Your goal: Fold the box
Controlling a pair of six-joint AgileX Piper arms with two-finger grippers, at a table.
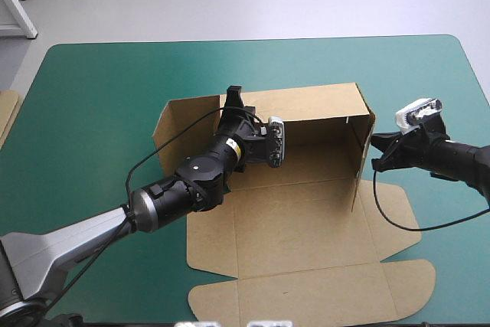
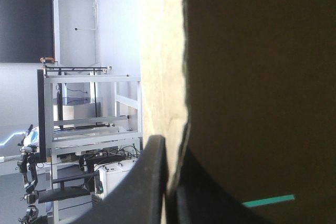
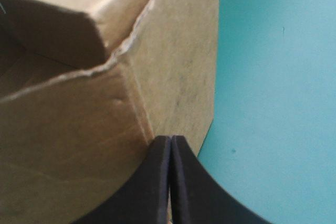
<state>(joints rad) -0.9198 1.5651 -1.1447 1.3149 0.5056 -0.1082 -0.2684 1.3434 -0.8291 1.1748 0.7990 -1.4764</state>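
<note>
My left gripper [image 1: 233, 97] pinches the rear wall of the box [image 1: 306, 227] between nearly closed fingers. The right gripper [image 1: 377, 160], closed on nothing (as far as I see), noses the side wall just ahead. If I press harder, that wall could buckle.

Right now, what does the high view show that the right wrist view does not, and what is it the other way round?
Only the high view: the whole brown cardboard box, far and right walls raised, lid panel flat; the left gripper gripping the far wall; spare board at the table's left edge.
Only the right wrist view: the right gripper close up, its black fingers met in one arch at the box's creased corner.
Both: the box's right wall, the right gripper and the teal-green table cover.
</note>
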